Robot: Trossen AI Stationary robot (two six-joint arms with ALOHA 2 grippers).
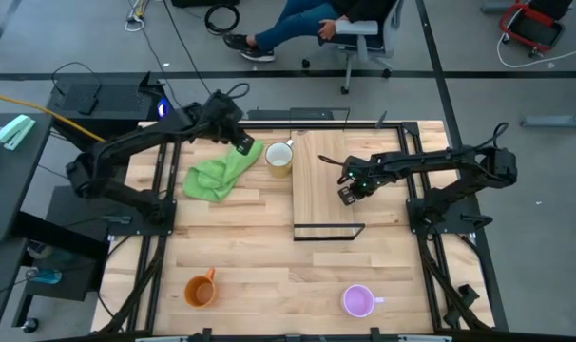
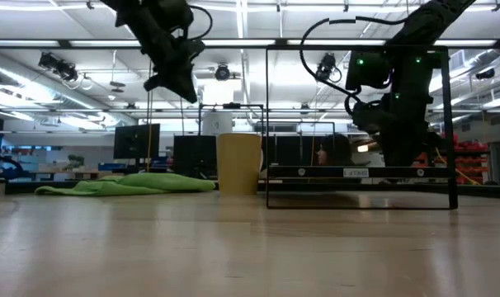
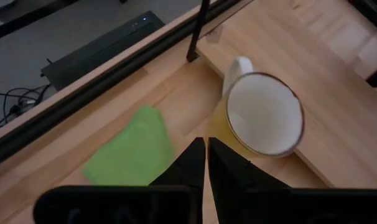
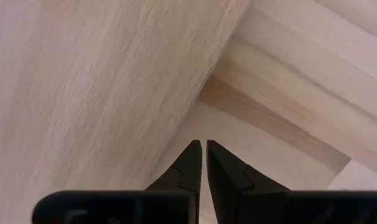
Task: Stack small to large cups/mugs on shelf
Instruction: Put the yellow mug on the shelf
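While its fingers sit nearly pinched together on nothing, the left hand (image 1: 242, 145) hovers above the green cloth (image 1: 215, 176) beside the white mug (image 1: 279, 158), and the closed, empty right hand (image 1: 348, 195) hangs over the shelf (image 1: 321, 195).

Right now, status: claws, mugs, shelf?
Left claw shut, empty, above the green cloth. Right claw shut, empty, over the shelf. Orange mug, purple mug unstacked. Green cloth beside white mug.

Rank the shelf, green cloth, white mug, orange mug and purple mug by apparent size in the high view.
1. shelf
2. green cloth
3. white mug, orange mug and purple mug: these look alike, too close to rank.
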